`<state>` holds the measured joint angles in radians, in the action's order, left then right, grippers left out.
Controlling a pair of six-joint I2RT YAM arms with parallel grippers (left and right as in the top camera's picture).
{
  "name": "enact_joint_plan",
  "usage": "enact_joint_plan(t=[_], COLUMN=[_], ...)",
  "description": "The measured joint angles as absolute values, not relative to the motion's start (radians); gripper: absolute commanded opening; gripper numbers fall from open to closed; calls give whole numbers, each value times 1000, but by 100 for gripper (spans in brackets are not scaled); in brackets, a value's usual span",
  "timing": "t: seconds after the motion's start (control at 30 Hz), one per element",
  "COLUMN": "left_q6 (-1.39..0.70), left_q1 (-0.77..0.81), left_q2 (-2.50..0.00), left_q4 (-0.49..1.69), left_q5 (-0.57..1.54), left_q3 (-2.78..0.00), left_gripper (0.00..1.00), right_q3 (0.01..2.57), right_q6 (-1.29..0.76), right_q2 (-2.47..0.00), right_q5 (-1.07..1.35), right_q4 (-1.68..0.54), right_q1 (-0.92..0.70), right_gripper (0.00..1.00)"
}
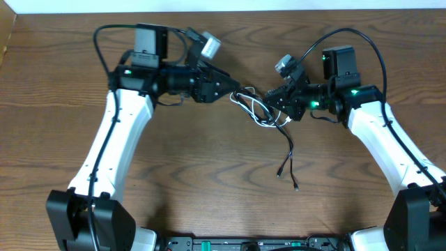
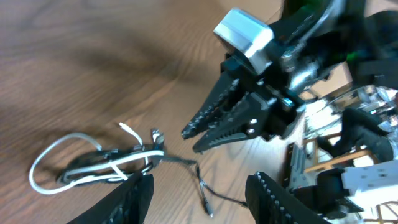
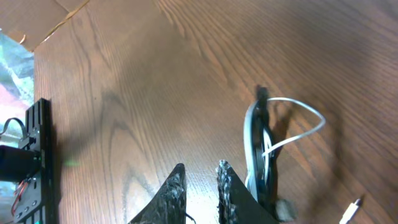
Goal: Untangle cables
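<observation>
Where the overhead camera looks down, the cables (image 1: 258, 111) lie in a tangle on the tabletop (image 1: 209, 181) between the left hand (image 1: 235, 92) and the right hand (image 1: 274, 103). The black cord (image 1: 287, 150) trails out toward the near edge. The state of either hand cannot be read from this height.

Left wrist view: the left hand (image 2: 200, 180) is partly open, with nothing between its fingers. The white cord (image 2: 50, 162) loops to one side, bundled with the black cord (image 2: 180, 163), which runs below the right hand (image 2: 191, 141). That hand's tips are nearly together, and whether they touch the cable is unclear.

Right wrist view: the right hand (image 3: 201, 167) is almost pressed together, with only bare wood in the slim gap. The bundle (image 3: 258, 149) lies just beside one finger, and its lower part is cut off by the frame. A white plug (image 3: 354, 204) shows at the corner
</observation>
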<state>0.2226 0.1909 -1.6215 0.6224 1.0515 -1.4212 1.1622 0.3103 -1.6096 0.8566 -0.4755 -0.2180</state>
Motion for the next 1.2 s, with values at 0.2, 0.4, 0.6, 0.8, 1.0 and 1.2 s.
enact_joint_plan(t=[0.2,0.4,0.6,0.8,1.0,1.2], left_q6=[217,153,49,36,104,155], left_q1=[240,242,254,315,382,406], left_q2=[-1682,-1798,-1888,-1998,-2139,-2291], left_q4=[628,510,363,558,710,687], left_q5=[899,794,748,624,511,475], left_q3=[-1421,-1421,-1431,-1652,-1958,-2051], left_gripper=[53,55,56,58,59,59], right_q3=[1162,1162,1162,1162,1162,1162], right_q6=[278,167,67,28,15,10], right_q2=[-1610,-1610,-1610,-1610,-1610,-1610], right_q5=[849,758,678,657,653,646], right_q4=[-487,-507,-517,-519,-537,-596], right_q1=[-206,-142,-71,-56,-56,-56], right_gripper=[21,39,48,49,49,49])
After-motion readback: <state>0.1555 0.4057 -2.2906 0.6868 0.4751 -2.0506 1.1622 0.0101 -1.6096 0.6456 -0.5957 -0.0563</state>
